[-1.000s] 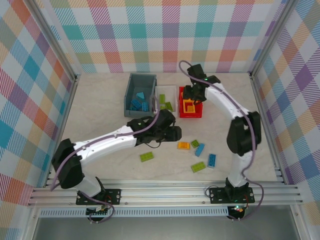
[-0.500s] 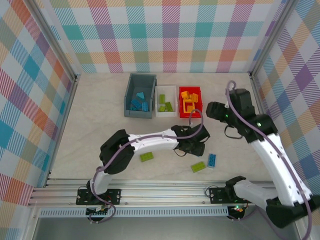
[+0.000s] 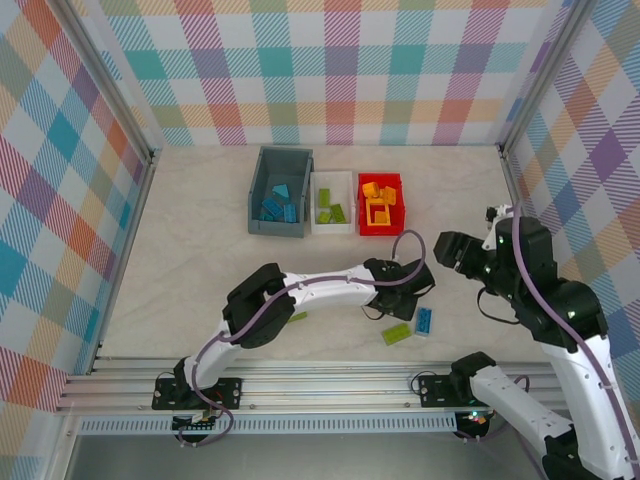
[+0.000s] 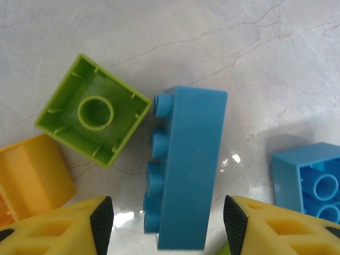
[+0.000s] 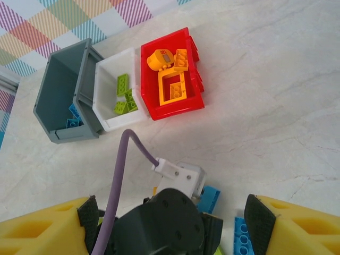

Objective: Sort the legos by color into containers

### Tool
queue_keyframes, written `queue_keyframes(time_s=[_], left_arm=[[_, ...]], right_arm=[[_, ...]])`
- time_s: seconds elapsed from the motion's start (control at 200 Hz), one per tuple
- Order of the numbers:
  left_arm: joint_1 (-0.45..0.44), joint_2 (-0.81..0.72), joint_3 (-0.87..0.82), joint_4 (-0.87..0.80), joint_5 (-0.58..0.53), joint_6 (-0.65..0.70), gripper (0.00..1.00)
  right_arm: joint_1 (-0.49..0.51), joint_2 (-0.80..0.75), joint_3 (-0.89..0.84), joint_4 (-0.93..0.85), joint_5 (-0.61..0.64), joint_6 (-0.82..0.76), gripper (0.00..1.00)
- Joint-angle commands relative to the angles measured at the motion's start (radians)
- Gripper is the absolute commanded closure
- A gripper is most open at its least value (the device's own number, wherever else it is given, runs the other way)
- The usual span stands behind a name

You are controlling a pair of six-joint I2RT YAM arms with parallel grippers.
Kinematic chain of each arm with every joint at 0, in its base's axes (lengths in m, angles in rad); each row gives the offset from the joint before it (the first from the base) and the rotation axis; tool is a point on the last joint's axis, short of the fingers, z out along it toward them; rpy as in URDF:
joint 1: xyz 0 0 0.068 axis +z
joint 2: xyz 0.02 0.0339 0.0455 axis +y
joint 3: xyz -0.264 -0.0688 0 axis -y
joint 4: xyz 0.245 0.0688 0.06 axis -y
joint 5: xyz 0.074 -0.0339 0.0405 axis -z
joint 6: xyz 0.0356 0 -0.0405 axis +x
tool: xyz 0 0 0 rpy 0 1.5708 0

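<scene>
Spread astride a long blue brick (image 4: 186,170) tipped on its side on the marbled table (image 4: 276,58), at 4 o'clock on the tabletop: the left gripper (image 4: 166,220), pads clear of both flanks and gripping nothing, with an upturned lime green brick (image 4: 93,109) at the brick's 10 o'clock, an orange brick (image 4: 32,175) at 9 and a second blue brick (image 4: 311,180) at 3. Parted wide and empty at 3 o'clock, near the left wrist: the right gripper (image 5: 171,220). Ranged side by side at 12 o'clock: grey-blue bin (image 5: 61,87) with blue pieces, white bin (image 5: 105,87) with green, red bin (image 5: 178,110) with orange, an orange frame (image 5: 162,90) among them.
</scene>
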Motion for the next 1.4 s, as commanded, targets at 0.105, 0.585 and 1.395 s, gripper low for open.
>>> queue_keyframes(time_s=[0.105,0.585,1.395], left_arm=[[-0.009,0.073,0.087,-0.052,-0.042,0.039,0.50],[-0.037,-0.121,0.004,-0.029,-0.083,0.036,0.81],[0.805,-0.481,-0.174,-0.057,0.167,0.209,0.81]], right_arm=[[-0.003,-0.025,0.019,-0.056,-0.006,0.021,0.25],[-0.003,0.011,0.032,-0.002,-0.030,-0.004,0.25],[0.555,0.569,0.006,0.685,-0.094,-0.204,0.32]])
